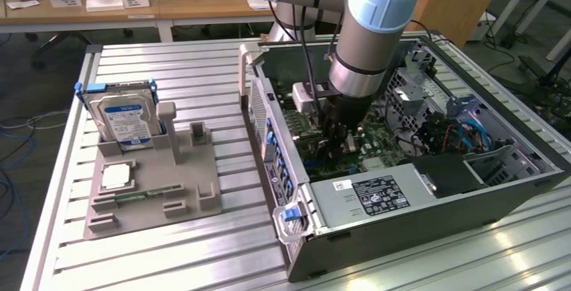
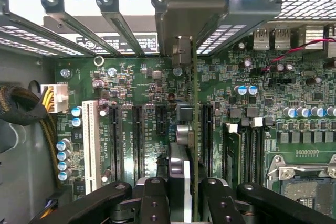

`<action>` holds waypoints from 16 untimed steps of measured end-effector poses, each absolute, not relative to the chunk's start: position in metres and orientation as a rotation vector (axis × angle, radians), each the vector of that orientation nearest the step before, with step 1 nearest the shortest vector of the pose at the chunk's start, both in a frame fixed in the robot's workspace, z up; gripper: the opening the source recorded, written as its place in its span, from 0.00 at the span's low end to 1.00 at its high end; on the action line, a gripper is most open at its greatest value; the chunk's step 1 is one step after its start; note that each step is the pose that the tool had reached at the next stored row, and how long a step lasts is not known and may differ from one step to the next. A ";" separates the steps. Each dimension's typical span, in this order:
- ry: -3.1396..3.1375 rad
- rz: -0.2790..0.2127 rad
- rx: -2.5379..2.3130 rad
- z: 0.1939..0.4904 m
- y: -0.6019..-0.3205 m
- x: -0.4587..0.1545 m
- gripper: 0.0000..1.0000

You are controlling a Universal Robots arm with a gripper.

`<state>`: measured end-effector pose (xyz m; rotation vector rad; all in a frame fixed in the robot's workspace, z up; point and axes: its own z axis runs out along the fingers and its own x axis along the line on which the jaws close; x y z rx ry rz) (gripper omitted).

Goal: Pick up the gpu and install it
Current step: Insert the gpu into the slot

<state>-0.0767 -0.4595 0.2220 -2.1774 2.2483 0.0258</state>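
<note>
Hard drive (image 1: 125, 118): silver, blue-white label, upright in the grey holder (image 1: 192, 190) near the worktop (image 1: 143, 264) edge at the exterior view's left.
Case (image 1: 464, 204): open, lying on its side on the worktop.
Tool (image 2: 181, 195): inside the case above the green motherboard (image 2: 294, 87), clenched on the gpu.
Gpu (image 2: 185, 129): thin, dark card seen edge-on, green board edge, metal bracket end, standing upright among the black slots (image 2: 137, 140).

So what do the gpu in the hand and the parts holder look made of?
The gpu, seen edge-on, looks like green circuit board with a bare metal end bracket, judging by the dull grey sheen. The parts holder looks like matte grey plastic, possibly printed; no shine or grain.
</note>
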 end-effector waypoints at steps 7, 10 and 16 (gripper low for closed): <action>2.249 0.025 -2.178 0.221 -0.459 -0.077 0.28; 2.249 0.026 -2.178 0.220 -0.459 -0.077 0.28; 2.249 0.025 -2.178 0.218 -0.459 -0.077 0.28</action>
